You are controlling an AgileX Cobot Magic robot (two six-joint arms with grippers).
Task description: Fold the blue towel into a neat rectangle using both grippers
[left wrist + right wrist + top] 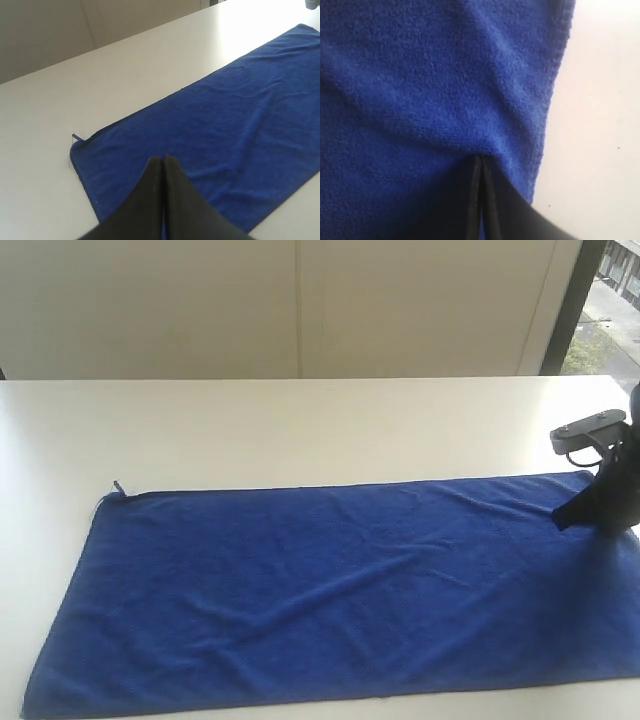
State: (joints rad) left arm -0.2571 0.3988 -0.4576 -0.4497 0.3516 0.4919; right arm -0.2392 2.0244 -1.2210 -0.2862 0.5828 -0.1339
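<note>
Where the white table (300,420) fills the exterior view, the blue towel (320,590) lies spread flat as a long rectangle, lightly creased, with a small loop tag (118,487) at its far left corner. The right gripper (481,159) is down on the cloth near the far right corner, jaws closed tight on nothing, just inside the hem. The left gripper (163,160) hangs above the towel's left end, jaws pressed together, holding nothing; only its own wrist view shows it
</note>
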